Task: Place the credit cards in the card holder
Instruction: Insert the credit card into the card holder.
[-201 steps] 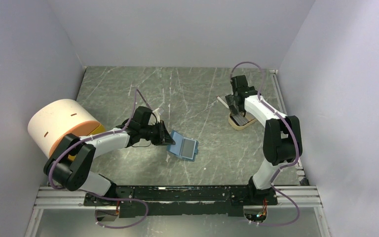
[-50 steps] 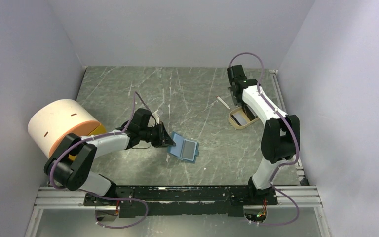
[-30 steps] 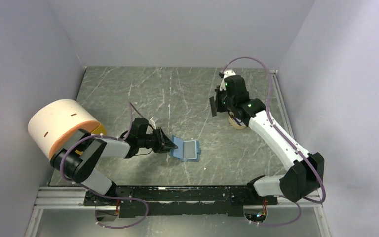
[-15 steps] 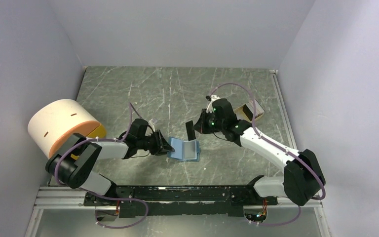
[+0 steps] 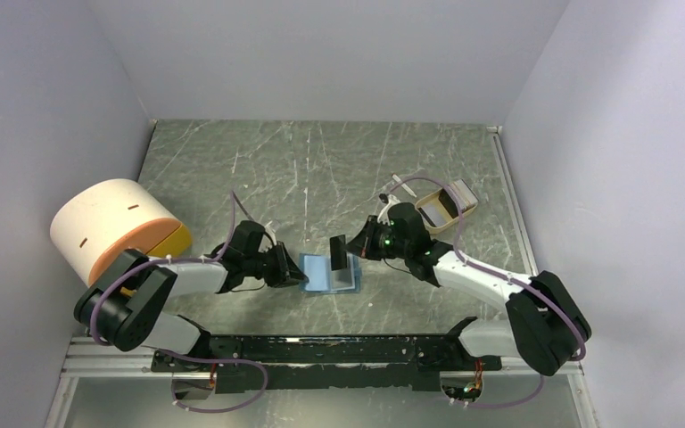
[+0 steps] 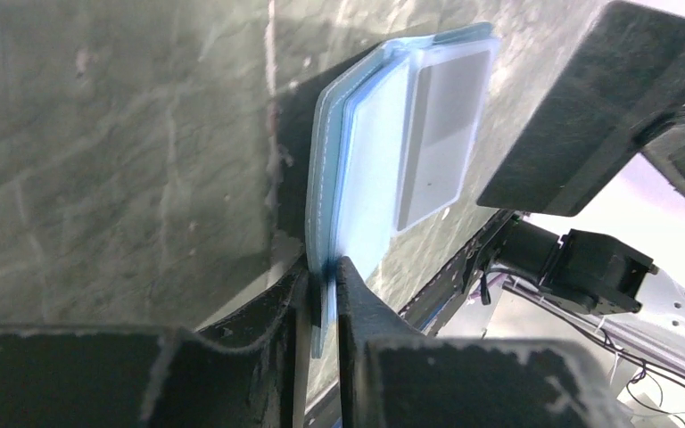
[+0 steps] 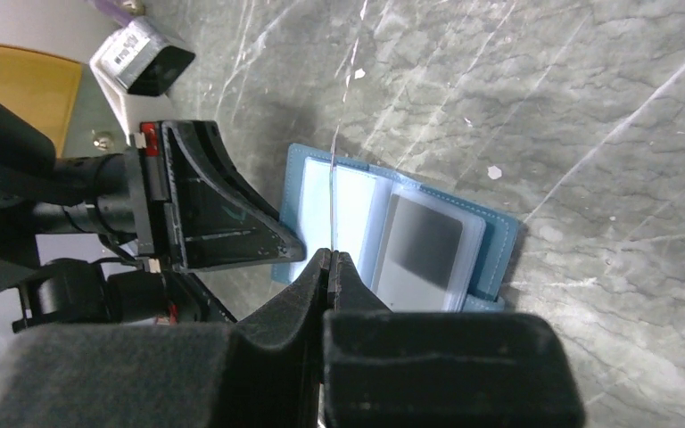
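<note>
The teal-blue card holder (image 5: pixel 321 273) lies open on the table. My left gripper (image 5: pixel 296 270) is shut on its left flap, and the left wrist view shows the flap pinched between the fingertips (image 6: pixel 324 267). A grey rectangle (image 7: pixel 419 250) shows in the holder's right clear slot. My right gripper (image 5: pixel 351 249) is shut on a dark credit card (image 5: pixel 339 253), which is held slanted just above the holder's right half. The right wrist view shows this card edge-on as a thin line (image 7: pixel 333 201) over the holder (image 7: pixel 357 209). More credit cards (image 5: pixel 464 193) lean at the tan tray.
A small tan tray (image 5: pixel 434 209) sits at the back right, with a thin white stick (image 5: pixel 402 184) beside it. A large cream and orange cylinder (image 5: pixel 111 223) stands at the left. Walls close in the table on three sides.
My right arm has swung from the tray down and left, carrying the dark card to just above the open holder. My left gripper kept its hold on the flap and lowered slightly.
</note>
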You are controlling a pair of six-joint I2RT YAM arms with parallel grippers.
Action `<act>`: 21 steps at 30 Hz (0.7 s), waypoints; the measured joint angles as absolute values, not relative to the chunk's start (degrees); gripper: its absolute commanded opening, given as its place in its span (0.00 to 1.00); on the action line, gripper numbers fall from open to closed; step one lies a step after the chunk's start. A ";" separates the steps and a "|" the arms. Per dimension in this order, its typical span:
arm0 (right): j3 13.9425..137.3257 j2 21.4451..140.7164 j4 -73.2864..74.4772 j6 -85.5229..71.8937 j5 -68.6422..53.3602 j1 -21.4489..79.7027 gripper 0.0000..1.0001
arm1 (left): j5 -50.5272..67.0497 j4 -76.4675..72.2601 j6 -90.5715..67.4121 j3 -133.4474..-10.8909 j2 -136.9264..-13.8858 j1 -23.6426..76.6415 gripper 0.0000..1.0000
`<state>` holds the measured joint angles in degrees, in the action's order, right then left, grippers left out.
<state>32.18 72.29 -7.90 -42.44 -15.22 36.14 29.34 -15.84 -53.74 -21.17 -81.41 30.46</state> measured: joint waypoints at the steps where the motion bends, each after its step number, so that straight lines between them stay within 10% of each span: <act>1: 31.64 72.51 -9.19 -43.20 -15.44 36.14 0.00 | 29.34 -15.88 -53.78 -20.67 -81.43 30.46 0.16; 21: 25.45 80.34 -21.34 -48.60 -16.08 37.39 0.00 | 29.80 -19.86 -55.05 -17.17 -81.91 30.46 0.17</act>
